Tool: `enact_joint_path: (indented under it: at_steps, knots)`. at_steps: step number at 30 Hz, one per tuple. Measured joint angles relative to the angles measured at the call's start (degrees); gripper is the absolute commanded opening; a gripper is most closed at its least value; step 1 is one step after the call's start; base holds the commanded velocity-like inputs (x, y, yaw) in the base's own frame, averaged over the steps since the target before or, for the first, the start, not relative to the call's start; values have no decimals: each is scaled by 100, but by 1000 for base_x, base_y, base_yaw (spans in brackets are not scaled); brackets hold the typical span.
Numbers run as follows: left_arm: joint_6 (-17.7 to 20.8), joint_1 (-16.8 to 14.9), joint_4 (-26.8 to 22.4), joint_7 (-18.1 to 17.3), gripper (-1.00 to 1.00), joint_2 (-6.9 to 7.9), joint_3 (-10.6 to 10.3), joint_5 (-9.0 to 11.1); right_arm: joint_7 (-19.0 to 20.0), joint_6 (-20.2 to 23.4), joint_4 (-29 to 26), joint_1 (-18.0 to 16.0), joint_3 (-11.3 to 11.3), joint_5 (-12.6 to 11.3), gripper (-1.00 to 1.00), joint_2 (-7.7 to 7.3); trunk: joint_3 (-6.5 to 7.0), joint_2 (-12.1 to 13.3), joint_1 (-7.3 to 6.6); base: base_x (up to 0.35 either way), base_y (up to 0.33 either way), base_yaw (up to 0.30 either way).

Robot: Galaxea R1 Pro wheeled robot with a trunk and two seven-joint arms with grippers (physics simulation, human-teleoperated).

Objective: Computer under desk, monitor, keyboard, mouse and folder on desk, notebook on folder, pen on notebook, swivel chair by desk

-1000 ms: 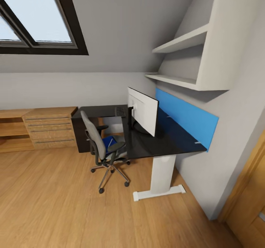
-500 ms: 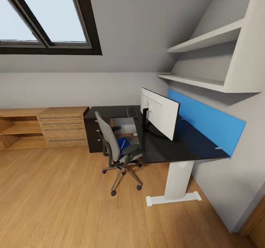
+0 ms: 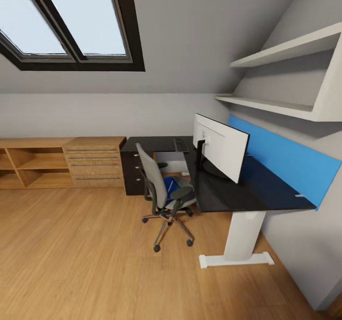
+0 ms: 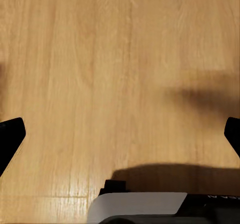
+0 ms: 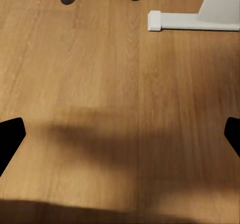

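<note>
**Folder on the chair, robot on approach**

Folder (image 3: pixel 172 185) lies on the seat of the swivel chair (image 3: pixel 161 187), blue, partly hidden by the backrest. The chair stands just beside the worktop (image 3: pixel 247 192). Monitor (image 3: pixel 223 146) stands on the worktop, its white back towards me. Keyboard (image 3: pixel 181 145) lies on the far part of the top, behind the monitor. Mouse, notebook, pen, computer: I cannot make them out from here.

Left tool (image 4: pixel 120 134) is spread wide, nothing between the tips, wood floor (image 4: pixel 120 59) below. Right tool (image 5: pixel 120 134) is the same, wide apart and empty; ahead I see chair casters and the white foot of the worktop leg (image 5: pixel 192 20).

I judge the step is approach, no grasp yet. Next: drive closer to the chair's open side, then reach the folder w/ one arm w/o hitting the armrest.
</note>
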Motion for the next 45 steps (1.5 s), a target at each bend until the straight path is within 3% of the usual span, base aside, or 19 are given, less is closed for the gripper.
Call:
enact_joint_path:
  at_steps: [5,12,38,45]
  knots:
    - [-20,0,0,0,100,-3,11,7,2,-14,-29,-4,-9,-3,100,-81,0,0,0,0,320,2]
    - [-31,0,0,-42,100,-14,489,378,3,-101,-17,-5,10,5,100,-138,0,-1,0,0,248,0]
    - [-32,-1,-47,-33,100,-37,497,412,3,-242,-32,-8,7,16,100,-156,-11,0,0,98,8,57]
    - [-24,-1,-58,-3,100,-56,484,435,3,-241,-35,-8,6,17,100,-165,-136,-280,153,1,0,0]
